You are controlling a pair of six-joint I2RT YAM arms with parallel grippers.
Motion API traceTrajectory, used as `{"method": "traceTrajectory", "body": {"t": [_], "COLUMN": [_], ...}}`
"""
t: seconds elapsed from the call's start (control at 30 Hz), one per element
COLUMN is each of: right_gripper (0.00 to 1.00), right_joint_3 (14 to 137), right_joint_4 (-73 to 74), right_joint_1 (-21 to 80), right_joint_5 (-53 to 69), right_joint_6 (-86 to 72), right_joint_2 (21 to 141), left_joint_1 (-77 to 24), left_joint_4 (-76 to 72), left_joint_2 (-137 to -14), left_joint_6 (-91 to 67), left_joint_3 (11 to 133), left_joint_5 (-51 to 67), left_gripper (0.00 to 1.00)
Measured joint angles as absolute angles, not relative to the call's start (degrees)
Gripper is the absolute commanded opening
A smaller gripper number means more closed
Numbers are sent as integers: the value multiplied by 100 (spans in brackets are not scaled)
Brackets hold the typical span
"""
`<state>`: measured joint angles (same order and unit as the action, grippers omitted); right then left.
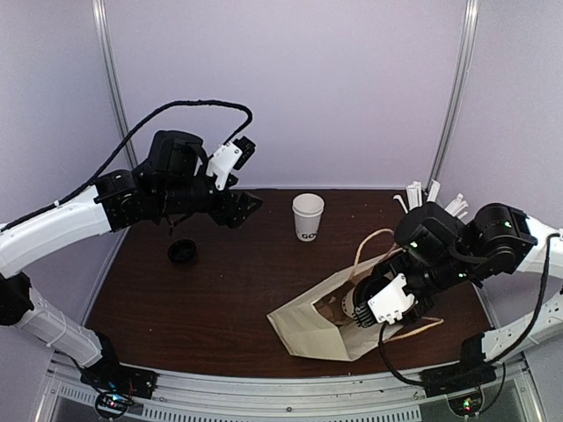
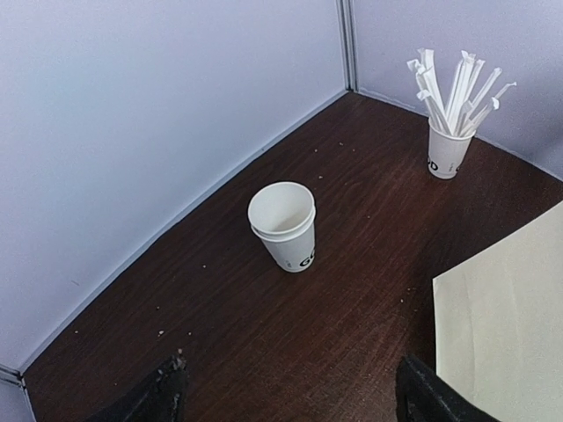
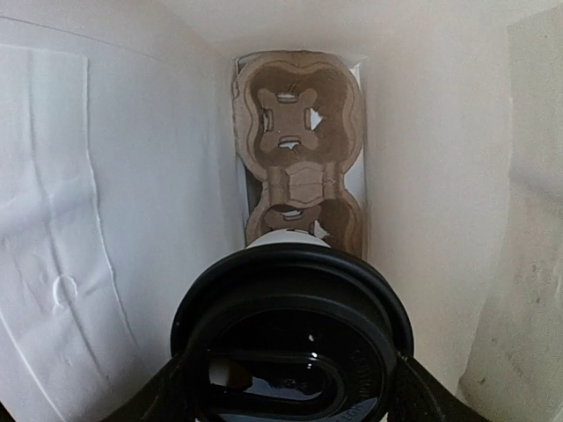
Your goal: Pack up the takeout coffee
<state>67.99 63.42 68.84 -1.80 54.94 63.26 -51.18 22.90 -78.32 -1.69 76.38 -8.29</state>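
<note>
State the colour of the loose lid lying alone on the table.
Black. The lid shows best in the top external view.

Open white cup (image 1: 308,215): dark letters "GO" near base, rest cut off. Stick cup (image 2: 447,151): lettering illegible.

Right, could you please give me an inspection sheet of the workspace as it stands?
Surface: dark wood-grain table.
Job's things: lidded cup inside the paper bag, above the cup carrier; open cup standing unlidded; loose lid lying apart from it.
Clutter: stick cup near the far right corner.
Grippers: left gripper above the table, jaws open and empty; right gripper in the bag, jaws closed around the lidded cup.
Cables: black cable looped over the left arm; another along the right arm.
Surroundings: pale walls, metal posts.
</note>
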Motion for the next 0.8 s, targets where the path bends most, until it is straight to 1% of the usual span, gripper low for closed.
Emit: {"method": "traceTrajectory", "body": {"t": [0.3, 0.47, 0.8], "right_gripper": [52, 52, 52], "right_joint_3": [6517, 5898, 5787], "right_joint_4": [6241, 5808, 4775], "right_joint_1": [6888, 6904, 6845], "right_joint_5": [-187, -351, -652], "right_joint_6": [5712, 6145, 6436], "right_joint_2": [5948, 5465, 5892], "left_joint_1": [-5076, -5065, -5061], "left_joint_4": [2477, 2547, 2585], "left_joint_2": [-7959, -7999, -7966], "left_joint_6": [-187, -191, -346], "left_joint_3": [7937, 7970, 7979], "left_joint_5": [-676, -622, -554], "left_gripper": [82, 82, 82]}}
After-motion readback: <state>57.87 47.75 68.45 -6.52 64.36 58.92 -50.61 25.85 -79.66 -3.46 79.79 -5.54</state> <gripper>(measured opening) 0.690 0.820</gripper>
